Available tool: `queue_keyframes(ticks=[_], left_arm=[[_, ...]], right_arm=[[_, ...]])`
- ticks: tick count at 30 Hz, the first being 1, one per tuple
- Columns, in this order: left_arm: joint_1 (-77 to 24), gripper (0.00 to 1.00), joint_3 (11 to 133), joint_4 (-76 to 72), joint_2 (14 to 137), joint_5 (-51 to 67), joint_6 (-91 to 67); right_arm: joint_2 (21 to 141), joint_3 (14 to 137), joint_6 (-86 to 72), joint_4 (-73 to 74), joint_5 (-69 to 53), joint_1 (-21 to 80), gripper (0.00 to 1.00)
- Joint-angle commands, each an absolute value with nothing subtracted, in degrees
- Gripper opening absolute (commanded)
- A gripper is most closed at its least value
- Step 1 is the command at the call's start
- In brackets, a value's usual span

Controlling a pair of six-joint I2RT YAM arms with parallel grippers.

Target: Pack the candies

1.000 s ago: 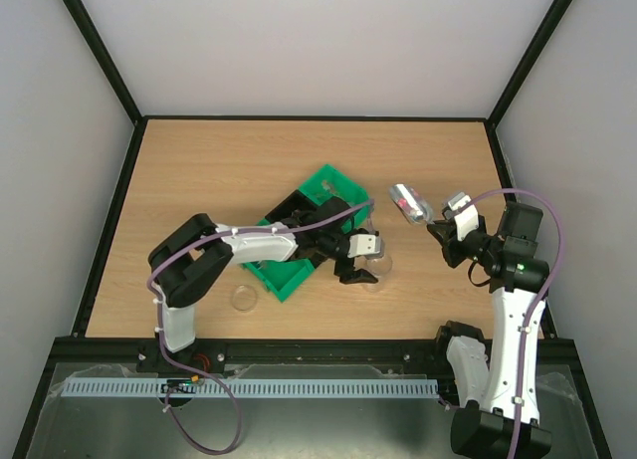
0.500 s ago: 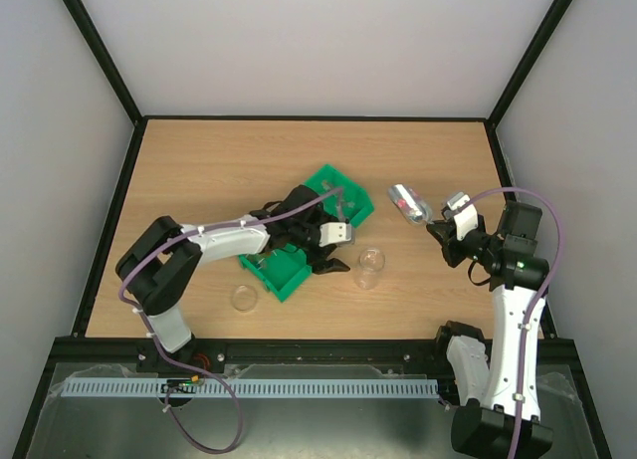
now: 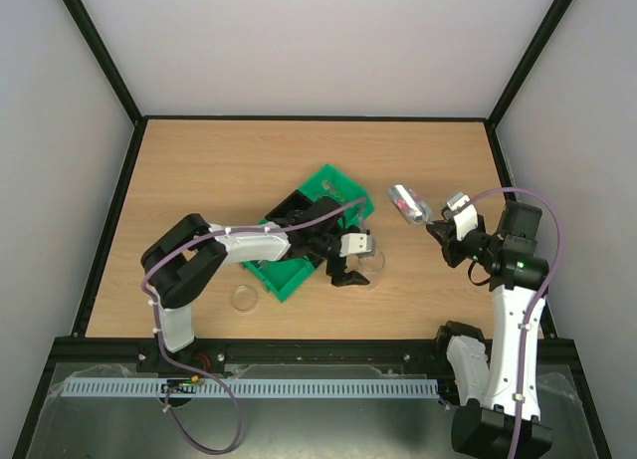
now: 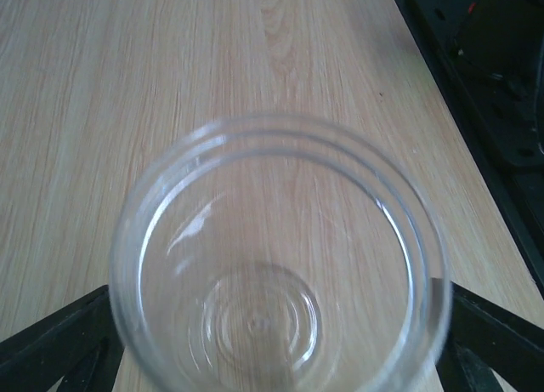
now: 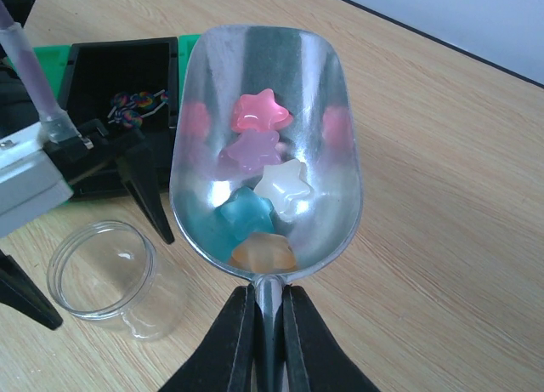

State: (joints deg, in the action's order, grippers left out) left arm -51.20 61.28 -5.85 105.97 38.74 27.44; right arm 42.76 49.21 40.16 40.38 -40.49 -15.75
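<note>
1. 5 candies (image 5: 263, 184), glossy star shapes in pink, lilac, white, teal and orange, lie in the bowl of the metal scoop (image 5: 319, 86), bunched toward its handle end. A small multicoloured cluster (image 5: 136, 103), too small to make out, sits in a black compartment of the green tray (image 5: 64, 56).
2. Handling, as a judgement: each sweet looks light, hard and slick, so it would slide on polished metal and bounce off a hard surface. They seem too small and slippery to pinch 1 by 1. The scoop is the sensible hold, taken by its handle and kept level until it is over the jar.
3. The right gripper (image 5: 266, 311) has its 2 fingers pressed together on the scoop's thin handle, just behind the bowl. It carries the scoop in the air near the clear jar (image 5: 102, 269), not over its mouth.
4. The left gripper (image 3: 356, 261) stands wide, with 1 finger (image 4: 55, 345) on each side of the jar, which sits upright and empty on the wooden table (image 3: 219, 170). Whether the pads touch its wall I cannot tell; nothing looks squeezed.
5. The jar looks light and could skid or tip, so a slow pour with the scoop's lip inside the rim seems wise. A clear round disc (image 3: 244, 298), possibly the lid, lies on the table left of the tray.
</note>
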Motion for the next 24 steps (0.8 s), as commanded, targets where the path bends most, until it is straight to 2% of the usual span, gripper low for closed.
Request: queue_keyframes(ticks=[1,13,24], left_arm=[[-52.56,0.95,64.94,-11.08,108.3,38.3,24.02],[-51.83,0.7,63.12,-9.37,106.32,37.27,24.26],[-47.6,0.7,57.8,-3.34,100.03,37.58,28.75]], right_arm=[[42.19,48.4,40.96,42.04,-42.39,-15.91,0.01],[42.53,48.16,41.04,41.6,-42.78,-15.91,0.01],[42.89,48.09,41.95,42.14,-43.6,-15.9,0.01]])
